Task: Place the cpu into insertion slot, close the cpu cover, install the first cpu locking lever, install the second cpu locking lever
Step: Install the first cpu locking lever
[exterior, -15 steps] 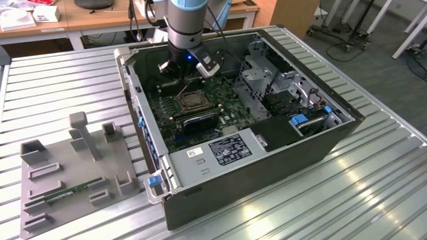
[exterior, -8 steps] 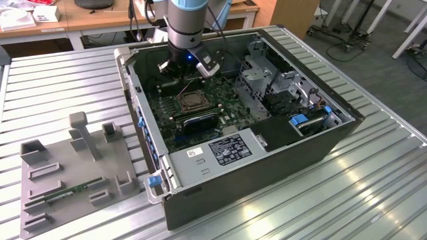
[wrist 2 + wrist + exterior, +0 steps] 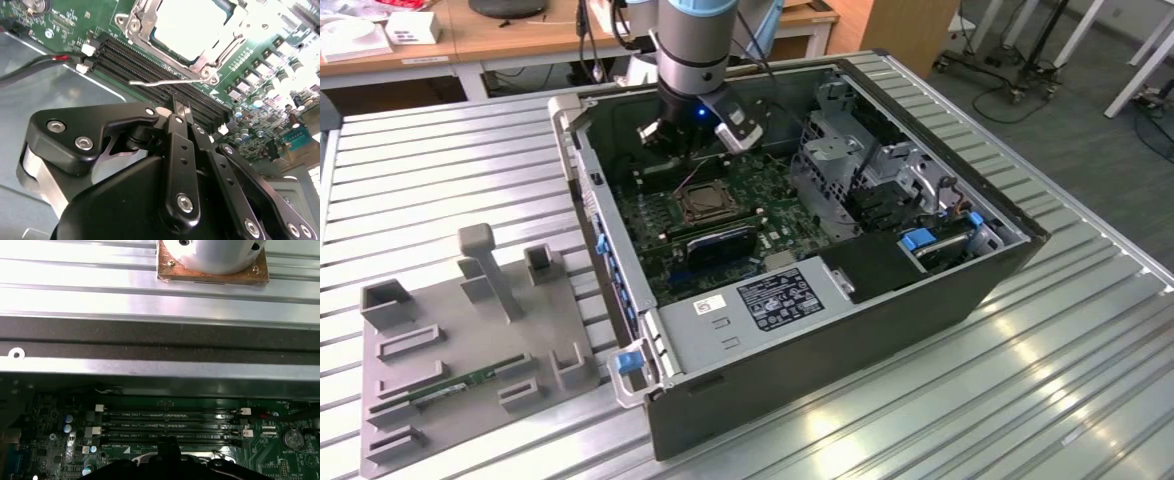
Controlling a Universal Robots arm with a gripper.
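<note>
In the second wrist view the cpu [image 3: 187,25] lies pale and flat in the insertion slot [image 3: 704,203], with the silvery cpu cover [image 3: 134,22] down around its edges. A thin silver locking lever [image 3: 160,81] sticks out along the socket's side, over the black memory slots. My gripper [image 3: 180,106] is shut, its two black fingertips pressed together right beside that lever; whether they touch it I cannot tell. In the exterior view the gripper [image 3: 687,150] hangs inside the open computer case, just behind the socket. Its tip [image 3: 167,444] also shows in the first wrist view.
The black case [image 3: 961,290] lies open on a slatted metal table. Long black memory slots [image 3: 170,422] run beside the socket. A metal drive cage [image 3: 847,150] and a power supply [image 3: 761,305] crowd the exterior view's right and front. A grey fixture [image 3: 454,340] sits at its left.
</note>
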